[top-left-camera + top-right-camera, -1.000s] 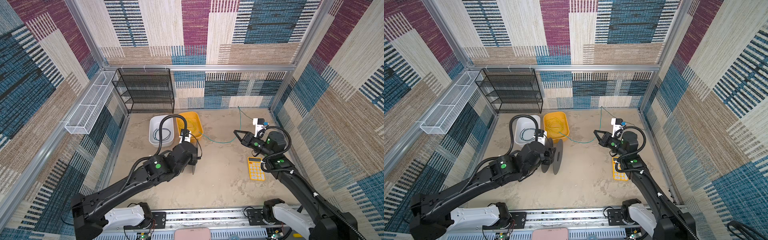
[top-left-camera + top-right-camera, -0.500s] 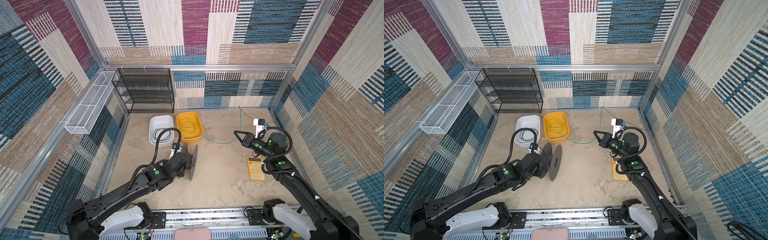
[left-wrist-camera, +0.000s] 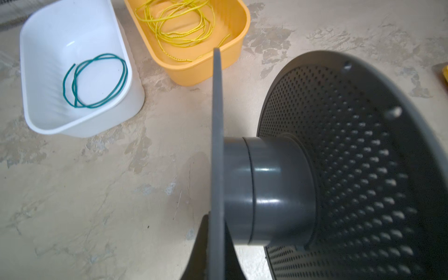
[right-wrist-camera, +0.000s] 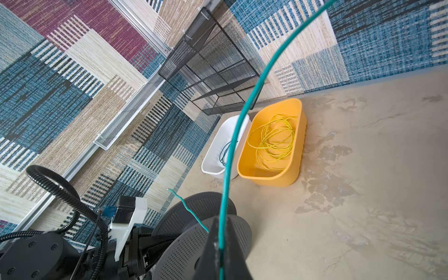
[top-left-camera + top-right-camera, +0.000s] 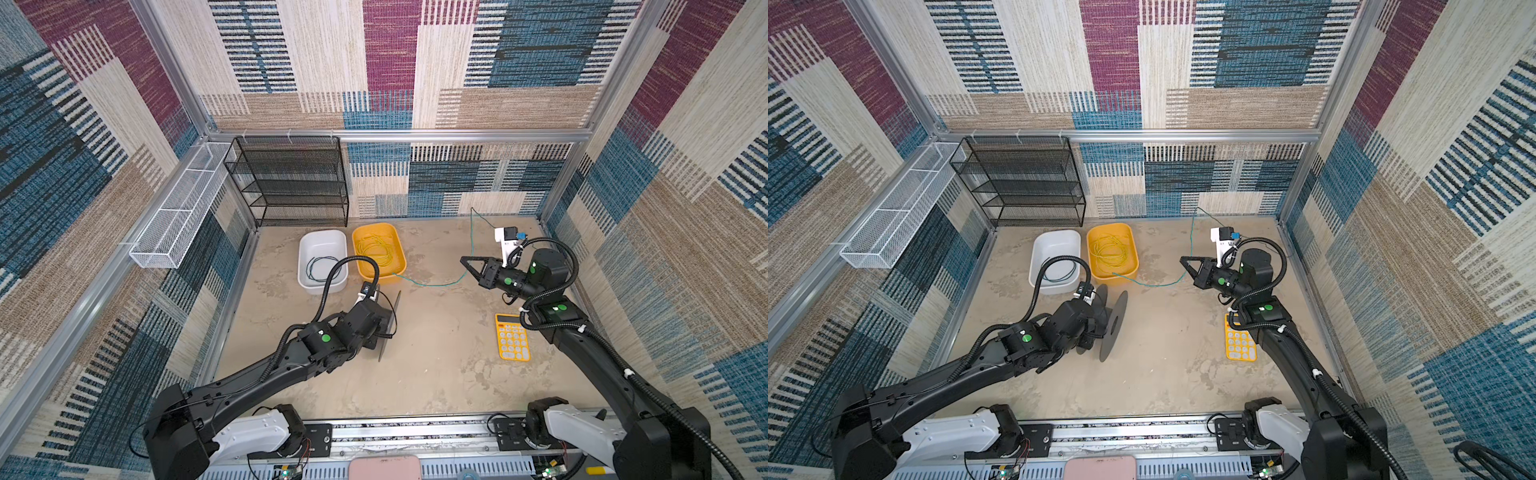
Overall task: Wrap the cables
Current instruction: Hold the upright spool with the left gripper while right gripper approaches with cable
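- Surroundings: a black wire rack (image 5: 291,183) stands against the far wall. A white mesh basket (image 5: 178,208) hangs on the left wall. A yellow calculator (image 5: 512,336) lies on the floor (image 5: 436,374) at near right, beside my right arm.
- Bins: a white bin (image 5: 322,237) and a yellow bin (image 5: 401,257) sit just beside each other, left of centre and far.
- Obstruction: a grey reel (image 3: 266,191), flanges upright, stands between my left gripper (image 3: 215,252) and the open floor to the right. In both top views my left arm's hose (image 5: 332,274) arches across the white bin's near edge.
- Left jaws: clamped on the reel's left flange, one finger on each face.
- Right jaws: my right gripper (image 5: 464,260), raised at far right, has its jaws together, pinching the teal cable (image 5: 432,284).
- Teal cable: from the right jaws it rises toward the far wall. The other way it hangs in the air, reaching left to a free end above the floor.
- Other cables: the yellow cable (image 5: 376,249) lies coiled in the yellow bin and the dark cable (image 5: 322,268) looped in the white bin. Both are just beyond the reel and well apart from my right jaws.
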Robot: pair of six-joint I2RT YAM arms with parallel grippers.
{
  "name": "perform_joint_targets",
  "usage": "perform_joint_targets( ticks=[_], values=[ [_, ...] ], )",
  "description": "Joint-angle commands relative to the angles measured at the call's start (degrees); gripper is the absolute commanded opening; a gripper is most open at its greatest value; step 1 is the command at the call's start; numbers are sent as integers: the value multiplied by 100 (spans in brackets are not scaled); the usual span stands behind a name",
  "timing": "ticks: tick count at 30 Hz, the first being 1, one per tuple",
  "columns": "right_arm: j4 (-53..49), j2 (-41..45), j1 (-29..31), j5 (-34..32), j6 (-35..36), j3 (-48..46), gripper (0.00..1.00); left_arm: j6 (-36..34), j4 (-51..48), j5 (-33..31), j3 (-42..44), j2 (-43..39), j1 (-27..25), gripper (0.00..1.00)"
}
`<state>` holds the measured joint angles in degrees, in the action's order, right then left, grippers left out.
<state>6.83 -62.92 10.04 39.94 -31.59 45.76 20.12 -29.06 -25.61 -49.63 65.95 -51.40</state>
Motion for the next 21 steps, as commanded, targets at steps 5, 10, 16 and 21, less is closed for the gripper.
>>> perform_joint_targets(
  ticks=[5,10,16,21],
  values=[
    [-206,-154,6,-93,521,176,0,-1081,1007,202,-72,299,88,0],
    [473,-153,-1,174,-205,-151,0,-838,926,456,-353,663,218,0],
    [2174,173,56,-675,-2463,-991,0,104,1174,799,-574,1249,241,0],
    [2402,-46,720,-1413,-2796,-743,0,630,1184,822,-788,1587,227,0]
  ],
)
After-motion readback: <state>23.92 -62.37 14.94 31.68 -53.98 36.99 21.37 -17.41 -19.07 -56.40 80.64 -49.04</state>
